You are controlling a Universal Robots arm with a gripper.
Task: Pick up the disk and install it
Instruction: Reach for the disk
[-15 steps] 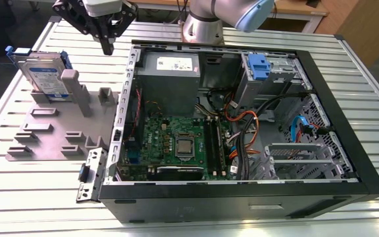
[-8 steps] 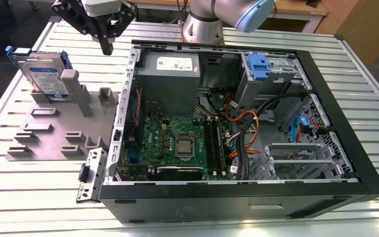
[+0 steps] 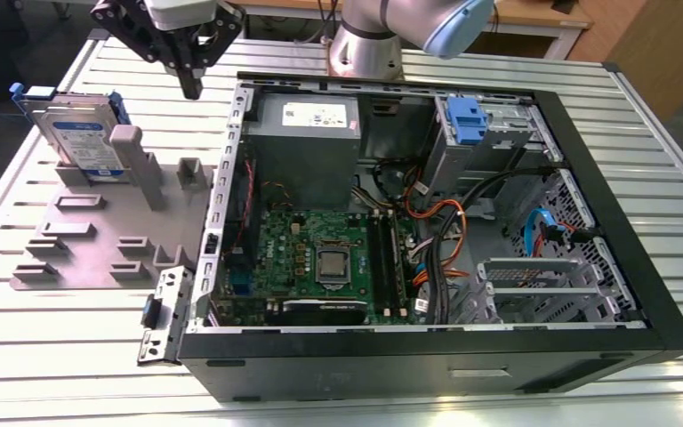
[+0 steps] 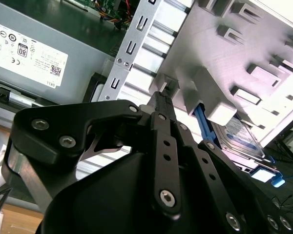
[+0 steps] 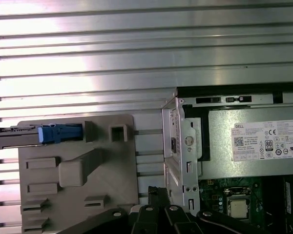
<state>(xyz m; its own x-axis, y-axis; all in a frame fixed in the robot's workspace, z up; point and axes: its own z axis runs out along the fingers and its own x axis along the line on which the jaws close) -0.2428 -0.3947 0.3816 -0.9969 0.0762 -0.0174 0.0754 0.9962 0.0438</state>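
Closest to the lens in both wrist views, the gripper (image 4: 161,97) has its jaws together on nothing, hanging over the gap between the grey fixture (image 3: 92,240) and the open computer case (image 3: 608,209). The disk (image 3: 81,140) stands on edge in a slot of that fixture, apart from the gripper. I judge that pickup and installing are both not yet done. Fixture posts hide the disk's lower edge, and its destination bay is hard to make out.

My gripper (image 3: 189,87) looks matt black; disk (image 3: 81,138) silvery metal, bracket (image 5: 61,132) blue plastic; table (image 3: 68,365) ribbed, shiny metal.
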